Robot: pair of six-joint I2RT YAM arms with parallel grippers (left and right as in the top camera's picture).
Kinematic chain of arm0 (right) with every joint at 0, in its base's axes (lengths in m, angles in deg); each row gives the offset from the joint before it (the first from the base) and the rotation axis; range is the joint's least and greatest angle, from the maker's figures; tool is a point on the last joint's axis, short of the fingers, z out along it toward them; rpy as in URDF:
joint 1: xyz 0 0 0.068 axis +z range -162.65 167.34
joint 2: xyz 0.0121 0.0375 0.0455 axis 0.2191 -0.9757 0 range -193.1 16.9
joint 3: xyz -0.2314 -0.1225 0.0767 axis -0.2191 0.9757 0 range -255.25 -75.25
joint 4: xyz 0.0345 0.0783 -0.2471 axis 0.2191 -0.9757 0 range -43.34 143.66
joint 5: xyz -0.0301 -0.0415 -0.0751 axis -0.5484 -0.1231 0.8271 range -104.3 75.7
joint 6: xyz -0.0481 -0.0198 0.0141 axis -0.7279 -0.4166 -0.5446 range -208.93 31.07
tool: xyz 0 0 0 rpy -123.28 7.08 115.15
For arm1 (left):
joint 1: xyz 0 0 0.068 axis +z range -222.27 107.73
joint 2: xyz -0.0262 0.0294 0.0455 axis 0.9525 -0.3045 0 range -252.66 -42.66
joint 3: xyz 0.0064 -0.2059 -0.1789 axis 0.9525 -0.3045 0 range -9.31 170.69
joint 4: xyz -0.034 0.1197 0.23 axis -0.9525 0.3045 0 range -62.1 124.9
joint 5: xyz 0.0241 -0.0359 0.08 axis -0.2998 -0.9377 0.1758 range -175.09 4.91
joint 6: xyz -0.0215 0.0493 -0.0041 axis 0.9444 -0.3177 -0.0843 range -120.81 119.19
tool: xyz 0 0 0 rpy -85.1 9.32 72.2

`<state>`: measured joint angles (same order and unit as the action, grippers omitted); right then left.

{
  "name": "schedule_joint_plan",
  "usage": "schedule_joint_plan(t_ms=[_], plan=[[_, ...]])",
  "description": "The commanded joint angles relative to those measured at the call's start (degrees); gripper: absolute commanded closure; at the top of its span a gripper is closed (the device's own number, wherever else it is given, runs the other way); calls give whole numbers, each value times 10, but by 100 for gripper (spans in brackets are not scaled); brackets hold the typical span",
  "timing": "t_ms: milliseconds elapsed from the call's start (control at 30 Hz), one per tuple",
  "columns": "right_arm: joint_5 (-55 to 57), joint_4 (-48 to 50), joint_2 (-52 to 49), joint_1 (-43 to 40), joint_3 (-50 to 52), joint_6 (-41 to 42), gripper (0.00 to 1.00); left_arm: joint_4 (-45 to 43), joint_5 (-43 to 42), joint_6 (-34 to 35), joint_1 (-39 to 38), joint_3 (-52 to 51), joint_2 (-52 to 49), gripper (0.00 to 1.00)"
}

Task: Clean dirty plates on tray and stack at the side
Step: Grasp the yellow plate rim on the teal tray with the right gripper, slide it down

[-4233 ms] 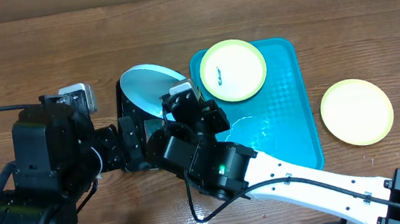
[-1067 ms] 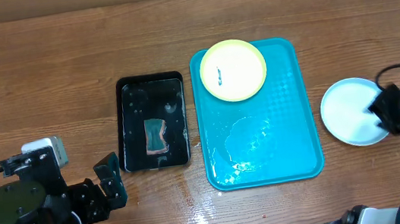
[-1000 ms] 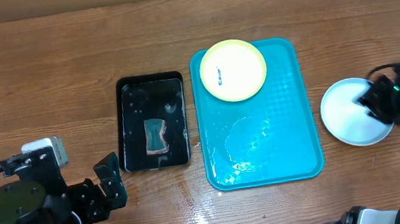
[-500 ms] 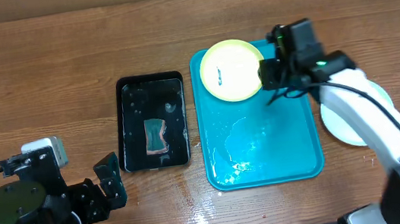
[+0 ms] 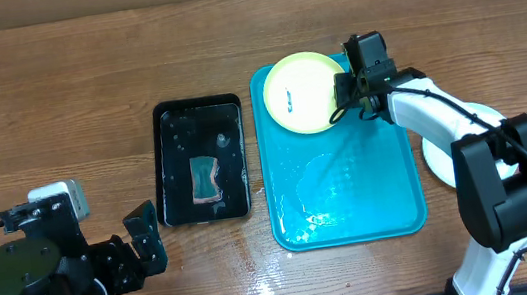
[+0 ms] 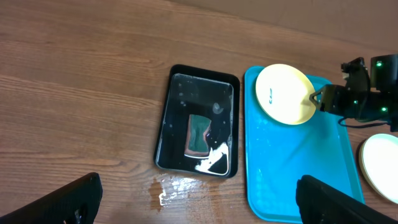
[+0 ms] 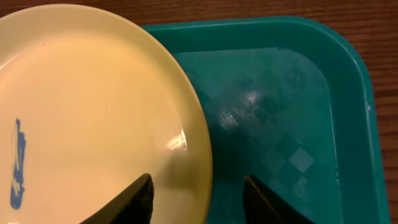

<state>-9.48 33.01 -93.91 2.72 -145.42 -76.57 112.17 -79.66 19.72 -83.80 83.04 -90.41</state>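
Plate (image 7: 93, 112) rim sits between right gripper's (image 7: 196, 202) parted fingers (image 7: 127, 202), on tray (image 7: 298, 93).

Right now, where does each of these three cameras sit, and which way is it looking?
Overhead: fixed above the table, looking straight down; both arms show, the right hand at the yellow plate on the turquoise tray.
Left wrist: on the left arm, looking down across the table; its open fingers frame the bottom corners.
Right wrist: on the right arm, close over the plate's rim; its two fingertips show.
Shared: all three see that plate.
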Motion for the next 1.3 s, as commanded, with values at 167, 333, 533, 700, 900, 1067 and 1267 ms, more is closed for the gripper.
schedule_joint_plan(t_ms=[167, 333, 533, 700, 900, 1067, 1267], plan=[[-24, 5, -40, -2, -7, 14, 96, -1, 7, -13, -1, 3, -1, 0], [-24, -40, 16, -3, -7, 44, 96, -1, 7, -13, -1, 3, -1, 0], [-24, -131, 145, -3, -7, 47, 96, -1, 7, -13, -1, 3, -1, 0], [-24, -264, 250, -3, -7, 107, 96, -1, 7, -13, -1, 3, -1, 0], [-44, -418, 275, 7, 15, 181, 96, -1, 7, -13, -1, 3, -1, 0], [-59, -359, 275, 32, 130, 287, 96, -1, 7, -13, -1, 3, -1, 0], [-143, -171, 275, 34, 245, 316, 96, -31, 5, -12, -1, 3, -1, 0]])
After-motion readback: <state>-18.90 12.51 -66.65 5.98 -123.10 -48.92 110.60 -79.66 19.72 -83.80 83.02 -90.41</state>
